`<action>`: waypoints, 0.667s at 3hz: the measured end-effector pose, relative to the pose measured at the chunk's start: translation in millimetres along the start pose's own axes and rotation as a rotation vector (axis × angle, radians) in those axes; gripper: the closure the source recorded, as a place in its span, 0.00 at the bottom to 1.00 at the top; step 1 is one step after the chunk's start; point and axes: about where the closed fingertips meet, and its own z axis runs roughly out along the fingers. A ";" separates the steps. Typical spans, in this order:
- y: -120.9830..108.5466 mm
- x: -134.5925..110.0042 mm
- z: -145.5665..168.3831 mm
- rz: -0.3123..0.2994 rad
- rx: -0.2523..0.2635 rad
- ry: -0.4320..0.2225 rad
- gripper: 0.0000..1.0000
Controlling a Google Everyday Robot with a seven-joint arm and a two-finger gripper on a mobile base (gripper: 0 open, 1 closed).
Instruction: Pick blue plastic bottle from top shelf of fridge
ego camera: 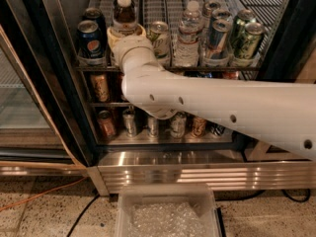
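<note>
White robot arm reaching into a black-framed glass-door drinks fridge.
Upper left of the frame: the gripper sits at the foot of the tall clear plastic bottle of dark tea, white-capped, upright on the grey wire top shelf between a blue Pepsi can and a pale green can. Whether the gripper clamps the bottle I cannot tell.

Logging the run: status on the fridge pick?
Status: gripper at the blue plastic bottle, low on its body, top shelf. Bottle upright. Pepsi can and pale can flank it closely.
</note>
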 end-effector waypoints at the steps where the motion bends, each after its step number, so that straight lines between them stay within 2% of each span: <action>1: 0.0 -2.9 -2.8 0.012 -0.013 0.005 1.00; 2: -0.1 -6.5 -5.4 0.023 -0.027 0.009 1.00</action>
